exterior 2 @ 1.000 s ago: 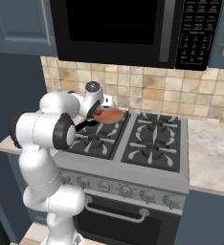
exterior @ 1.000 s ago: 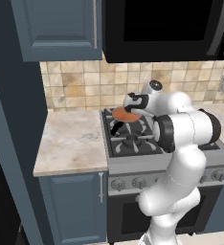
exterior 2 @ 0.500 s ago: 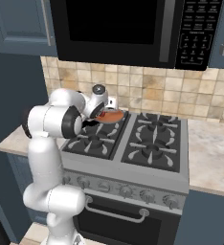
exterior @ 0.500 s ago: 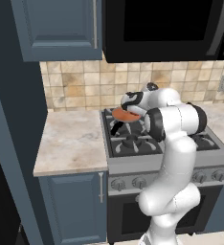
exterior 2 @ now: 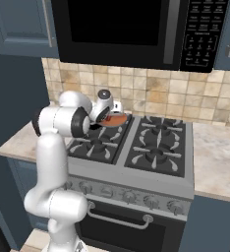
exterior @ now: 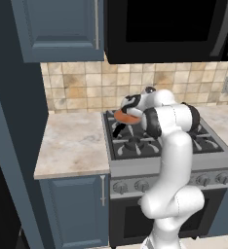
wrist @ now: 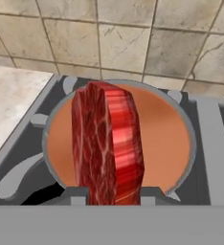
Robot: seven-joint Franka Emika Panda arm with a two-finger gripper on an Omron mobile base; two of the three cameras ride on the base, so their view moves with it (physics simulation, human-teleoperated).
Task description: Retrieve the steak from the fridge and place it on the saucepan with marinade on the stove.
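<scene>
Gripper [exterior: 127,106] is pinched on the steak [wrist: 108,143], holding it on edge, long axis running up from the fingers. In the hand view the slab stands square over the saucepan with marinade [wrist: 167,139], orange liquid visible on both sides of the meat, so the pan lies straight ahead along the gripper axis, no sideways offset apparent. Whether the lower edge touches the liquid cannot be told. Both base views put the hand over the pan [exterior 2: 116,120] on the far-left burner of the stove [exterior 2: 158,152], close to the tiled backsplash [wrist: 133,38]. Judgement: transport looks complete; next move is probably just a release straight into the pan, and the upright slab may tip flat.
</scene>
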